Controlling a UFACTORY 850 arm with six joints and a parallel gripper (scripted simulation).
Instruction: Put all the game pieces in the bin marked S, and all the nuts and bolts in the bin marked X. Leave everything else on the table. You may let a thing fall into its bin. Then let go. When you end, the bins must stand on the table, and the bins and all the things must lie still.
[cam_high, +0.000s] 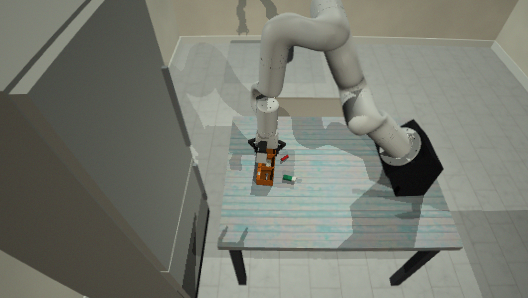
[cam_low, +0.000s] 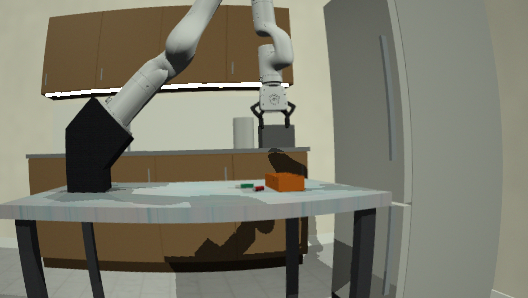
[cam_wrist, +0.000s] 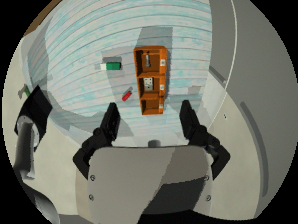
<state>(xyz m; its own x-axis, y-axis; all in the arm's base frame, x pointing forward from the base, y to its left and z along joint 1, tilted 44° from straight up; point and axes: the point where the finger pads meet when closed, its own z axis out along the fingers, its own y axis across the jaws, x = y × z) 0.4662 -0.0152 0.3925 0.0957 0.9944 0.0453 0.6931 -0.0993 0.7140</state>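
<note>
wrist view: open claw hangs high over the orange bin block

top view shows the grey fridge (cam_high: 115, 125) as the biggest thing, standing just beside the worktop's (cam_high: 340, 225) left edge. the worktop is a pale striped board on dark legs. at its right end sits the black pedestal (cam_high: 425, 175) that carries the white arm (cam_high: 320, 35).

the arm rises from the pedestal, arches up and over, then turns its last link straight down above the left part of the worktop. in the exterior view the claw (cam_low: 273, 118) hangs well above the board, pointing down, with clear air between it and the things below. its two dark fingers stand spread to their full width and hold nothing.

the orange bin block (cam_high: 265, 172) lies on the worktop under the claw. from the wrist view it is a long box (cam_wrist: 150, 79) split into compartments in a row, with small pale bits inside; which compartment bears which letter cannot be told. from the side it reads as a low solid orange box (cam_low: 285, 181).

just right of the bins lie two small pieces, apart from each other and from the bins: a green piece with a white end (cam_high: 289, 178), and a smaller red piece (cam_high: 284, 158) beyond it. what kind of pieces they are is too small to tell.
</note>
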